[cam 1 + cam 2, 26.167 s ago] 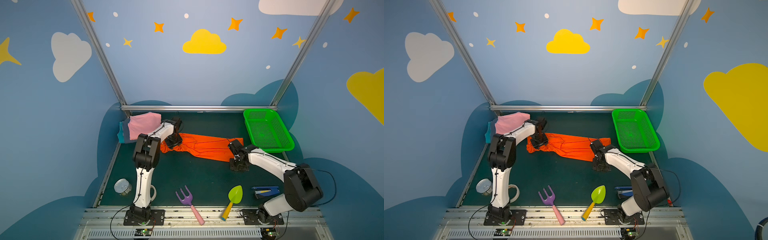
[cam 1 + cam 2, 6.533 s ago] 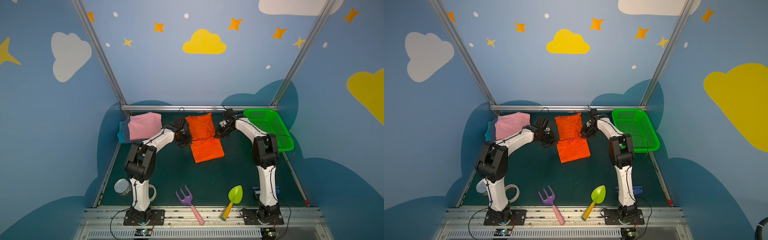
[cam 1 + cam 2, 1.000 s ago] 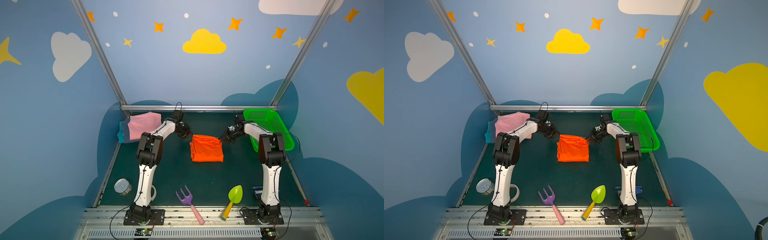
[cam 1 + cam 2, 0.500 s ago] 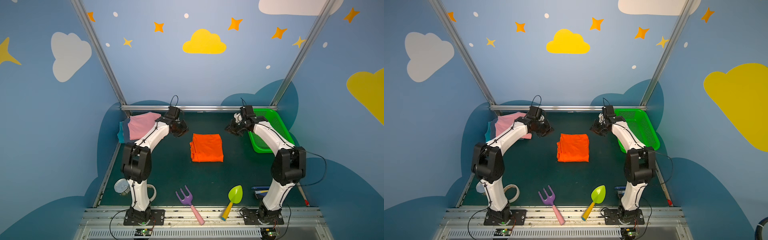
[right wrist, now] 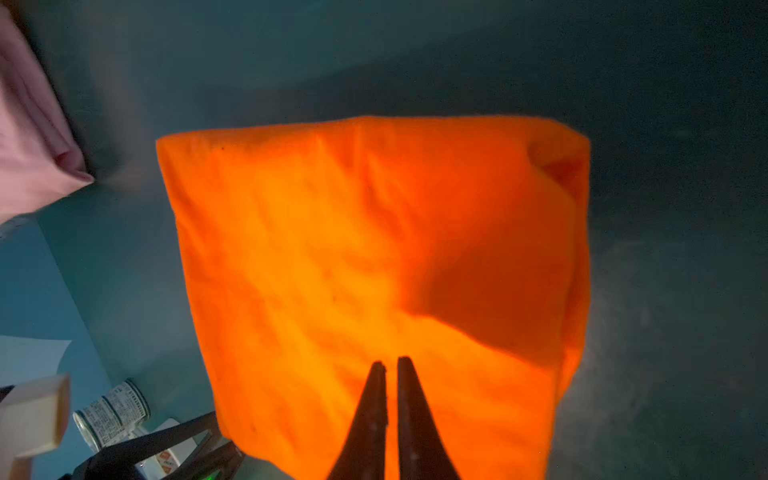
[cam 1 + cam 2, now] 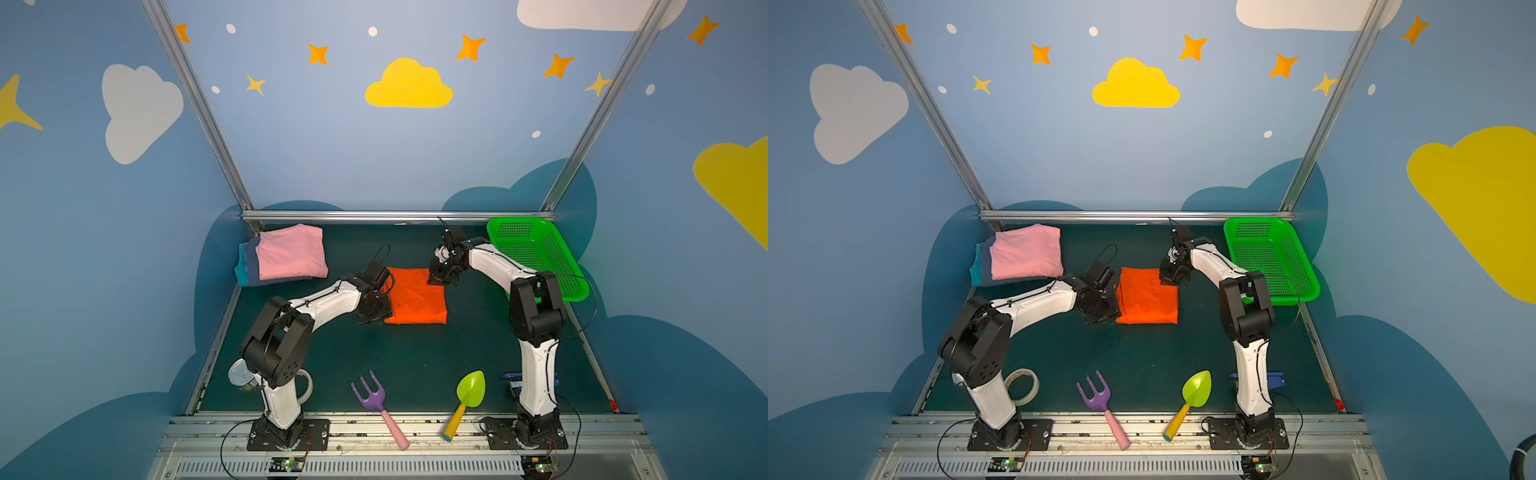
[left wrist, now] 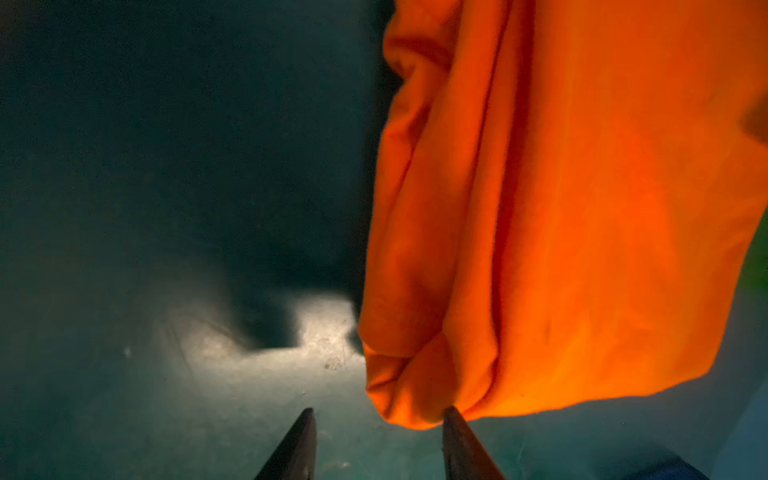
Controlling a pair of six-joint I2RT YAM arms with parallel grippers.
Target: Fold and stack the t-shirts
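**Orange tee folded mid-table, an arm at each side**

The bright orange cloth t-shirt (image 6: pixel 415 297) lay folded into a rough square in the middle of the dark green tabletop (image 6: pixel 415 361), flat and on its own. The left pincer (image 7: pixel 378 415) sat low at the shirt's near-left corner with its tips apart. One fingertip (image 7: pixel 453 419) was right against the bunched corner, and nothing sat between the two.

The right pincer (image 5: pixel 390 361) was over the far-right corner, tips drawn together with just a sliver between them. No cloth looked pinched, and I couldn't tell if they touched it.

The stack sat in the far-left corner, well apart: a folded pink t-shirt (image 6: pixel 291 251) on a grey-blue one (image 6: pixel 251 272), a teal one (image 6: pixel 240 268) peeking out below. The green perforated plastic basket (image 6: pixel 536 257) stood far right, near the right arm.
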